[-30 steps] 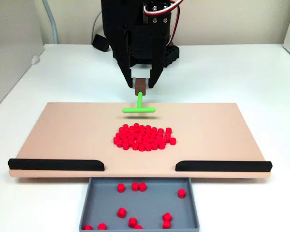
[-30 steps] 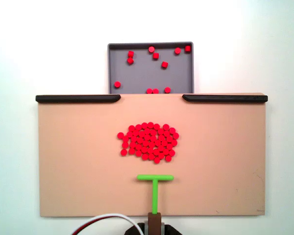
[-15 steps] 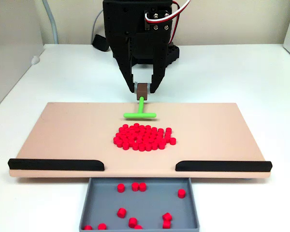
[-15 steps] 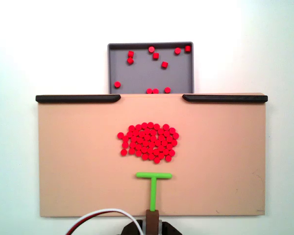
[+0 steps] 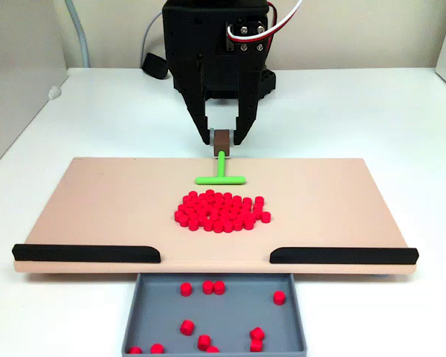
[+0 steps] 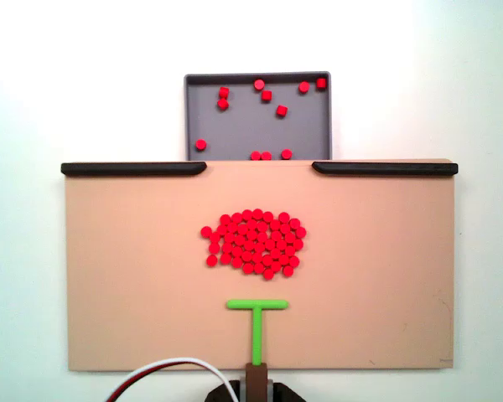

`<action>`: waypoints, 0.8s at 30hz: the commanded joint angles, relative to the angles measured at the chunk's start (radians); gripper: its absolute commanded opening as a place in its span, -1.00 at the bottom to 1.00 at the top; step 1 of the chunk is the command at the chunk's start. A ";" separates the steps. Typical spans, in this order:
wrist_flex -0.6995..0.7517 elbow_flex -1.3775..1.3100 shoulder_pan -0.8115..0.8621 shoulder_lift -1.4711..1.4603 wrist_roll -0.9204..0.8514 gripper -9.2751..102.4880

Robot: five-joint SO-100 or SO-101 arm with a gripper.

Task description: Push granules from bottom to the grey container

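A dense patch of red granules (image 5: 221, 210) (image 6: 253, 244) lies on the middle of the tan board (image 5: 97, 201) (image 6: 117, 268). Several more granules lie loose in the grey container (image 5: 230, 316) (image 6: 239, 126), which sits against the board's edge between two black strips. My gripper (image 5: 222, 139) (image 6: 256, 378) is shut on the brown handle of a green T-shaped stick (image 5: 220, 176) (image 6: 256, 314). The stick's crossbar hovers over the board on the side of the patch away from the container, a short gap from the granules.
Black strips (image 5: 87, 253) (image 5: 343, 255) line the board's edge on each side of the opening to the container. The black arm body (image 5: 215, 52) rises behind the board. A red and white cable (image 6: 172, 373) loops near the gripper. White table surrounds the board.
The gripper and green stick have shifted sideways and pulled back a little from the granule patch. The granules have not moved.
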 commanded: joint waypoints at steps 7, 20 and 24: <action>-0.009 -0.008 -0.003 0.002 -0.026 -0.84; -0.040 -0.009 0.000 -0.031 -0.032 -0.84; -0.040 -0.008 0.002 -0.029 -0.035 -0.84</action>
